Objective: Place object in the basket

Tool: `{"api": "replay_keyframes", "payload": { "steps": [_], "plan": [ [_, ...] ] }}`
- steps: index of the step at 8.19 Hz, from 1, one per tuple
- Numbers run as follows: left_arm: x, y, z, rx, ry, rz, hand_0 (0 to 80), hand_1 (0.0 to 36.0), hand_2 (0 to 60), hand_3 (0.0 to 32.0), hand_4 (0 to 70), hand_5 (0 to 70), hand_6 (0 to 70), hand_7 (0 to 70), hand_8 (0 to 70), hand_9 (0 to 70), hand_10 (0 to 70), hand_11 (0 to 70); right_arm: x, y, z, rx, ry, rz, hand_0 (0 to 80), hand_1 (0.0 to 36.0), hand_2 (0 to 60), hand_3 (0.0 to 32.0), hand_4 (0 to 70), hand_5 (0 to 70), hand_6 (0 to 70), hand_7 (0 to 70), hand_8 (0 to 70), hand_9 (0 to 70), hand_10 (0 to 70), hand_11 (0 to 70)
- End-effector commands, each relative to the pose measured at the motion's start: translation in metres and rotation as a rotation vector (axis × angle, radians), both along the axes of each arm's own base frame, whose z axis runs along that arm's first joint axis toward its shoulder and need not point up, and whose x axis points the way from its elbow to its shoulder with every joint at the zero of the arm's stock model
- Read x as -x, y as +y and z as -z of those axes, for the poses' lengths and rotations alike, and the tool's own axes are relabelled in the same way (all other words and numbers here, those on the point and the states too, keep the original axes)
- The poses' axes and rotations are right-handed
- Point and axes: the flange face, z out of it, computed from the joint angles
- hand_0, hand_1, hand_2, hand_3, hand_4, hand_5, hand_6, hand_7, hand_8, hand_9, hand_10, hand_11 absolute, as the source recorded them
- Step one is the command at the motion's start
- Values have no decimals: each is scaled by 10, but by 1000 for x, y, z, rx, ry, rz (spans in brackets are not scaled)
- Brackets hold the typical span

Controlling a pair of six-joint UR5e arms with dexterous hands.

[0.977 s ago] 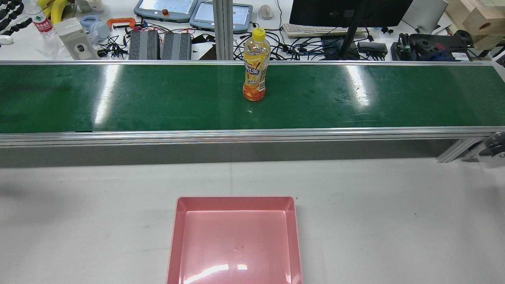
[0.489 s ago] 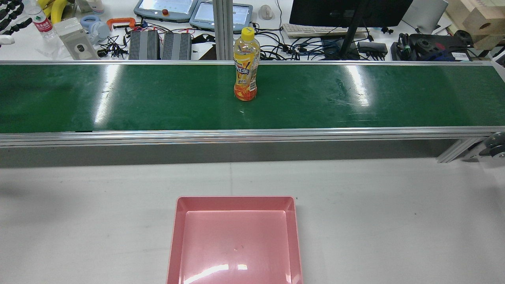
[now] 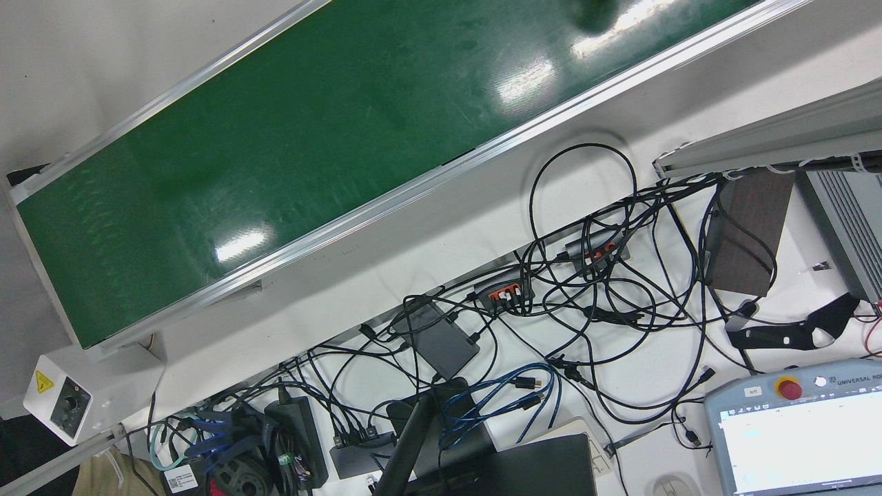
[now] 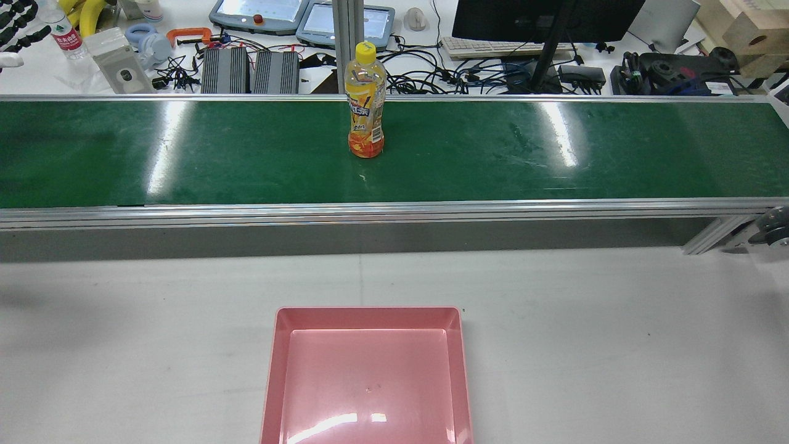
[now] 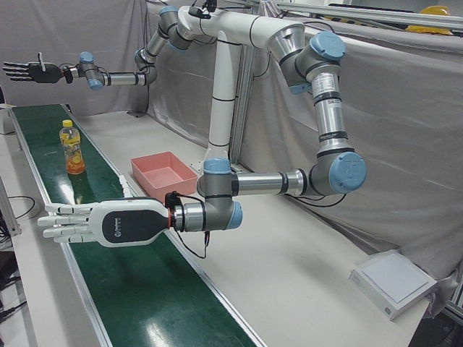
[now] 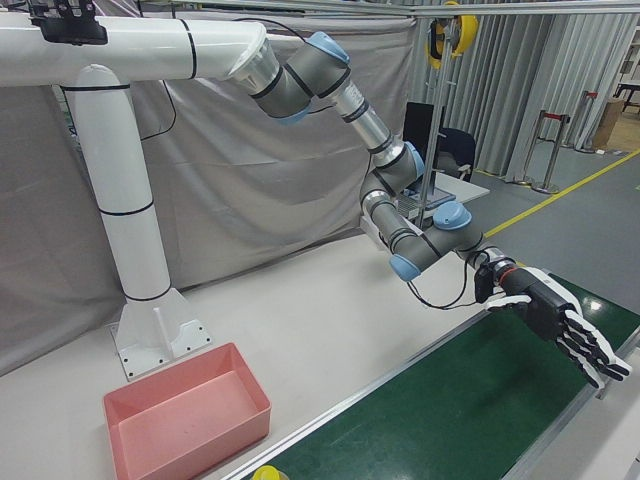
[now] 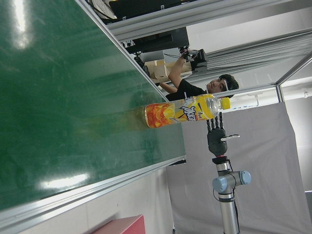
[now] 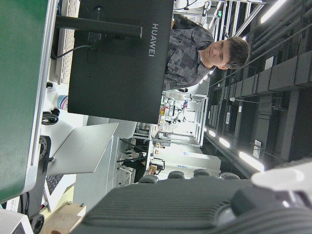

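- The orange drink bottle (image 4: 365, 105) stands upright on the green belt (image 4: 555, 154), well apart from the empty pink basket (image 4: 368, 312).
- Left hand (image 5: 94, 224) and right hand (image 5: 25, 71) hover flat, fingers spread, holding nothing.
- By my reckoning, grasping, carrying and placing all remain.

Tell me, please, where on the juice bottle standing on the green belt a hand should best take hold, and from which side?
Probably around the labelled middle of the juice bottle, coming from the side. It stands upright on the green belt with nothing beside it, and its round body narrows toward the yellow cap, so fingers can wrap the waist. Both the left hand and the right hand are open.
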Motion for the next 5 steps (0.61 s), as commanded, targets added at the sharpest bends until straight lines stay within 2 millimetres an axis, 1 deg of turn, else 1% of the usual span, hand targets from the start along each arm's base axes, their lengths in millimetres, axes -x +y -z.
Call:
{"api": "replay_keyframes", "payload": {
  "steps": [1,3,5],
  "plan": [
    [2,1,0,6,-1,4,466,121,46,0,5,154,9,0,0,4,55,96,0,0,0,0,-1,0,0,0,0,0,0,0,0,0,0,0,0,0],
    [1,1,1,3,-2,3,469,119,29,0,6,144,7,0,0,2,56,98,0,0,0,0,-1,0,0,0,0,0,0,0,0,0,0,0,0,0],
    [-8,3,0,-1,-16,-6,470,119,22,0,7,135,4,0,0,0,61,104,0,0,0,0,1,0,0,0,0,0,0,0,0,0,0,0,0,0]
  ]
}}
